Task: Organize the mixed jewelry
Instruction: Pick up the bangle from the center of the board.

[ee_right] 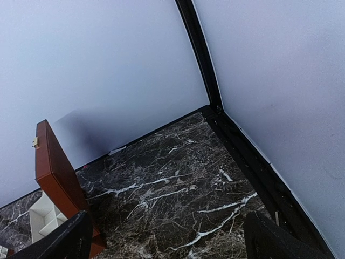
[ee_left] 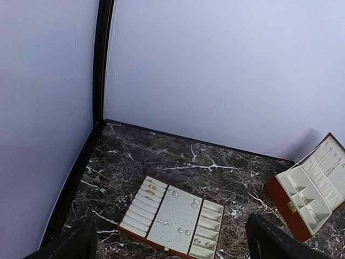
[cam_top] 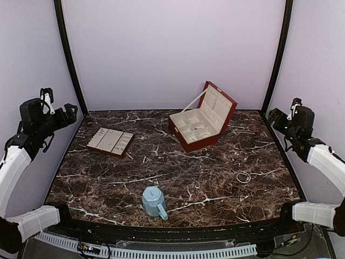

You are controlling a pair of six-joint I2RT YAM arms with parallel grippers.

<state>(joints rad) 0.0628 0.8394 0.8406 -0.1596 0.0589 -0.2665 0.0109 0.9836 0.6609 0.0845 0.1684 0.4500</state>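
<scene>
A thin silvery hoop [cam_top: 243, 177] lies flat on the dark marble table [cam_top: 178, 178], front right. The cream-lined brown tray [cam_top: 110, 141] sits at the left. In the left wrist view this tray [ee_left: 207, 211] holds tiny studs [ee_left: 194, 203] on its middle panel and small rings [ee_left: 151, 188] in its left slots. My left gripper [cam_top: 69, 111] hangs open high above the table's left edge, nothing between its fingers [ee_left: 73, 245]. My right gripper [cam_top: 275, 115] is open too, raised over the right rear corner, its fingers [ee_right: 269, 240] empty.
An open brown jewelry box [cam_top: 198, 125] with cream compartments stands at the back centre, lid raised; it also shows as the box [ee_left: 310, 197] and the box [ee_right: 54, 172] in the wrist views. A light-blue faceted mug [cam_top: 153, 200] stands near the front edge. Lilac walls enclose the table.
</scene>
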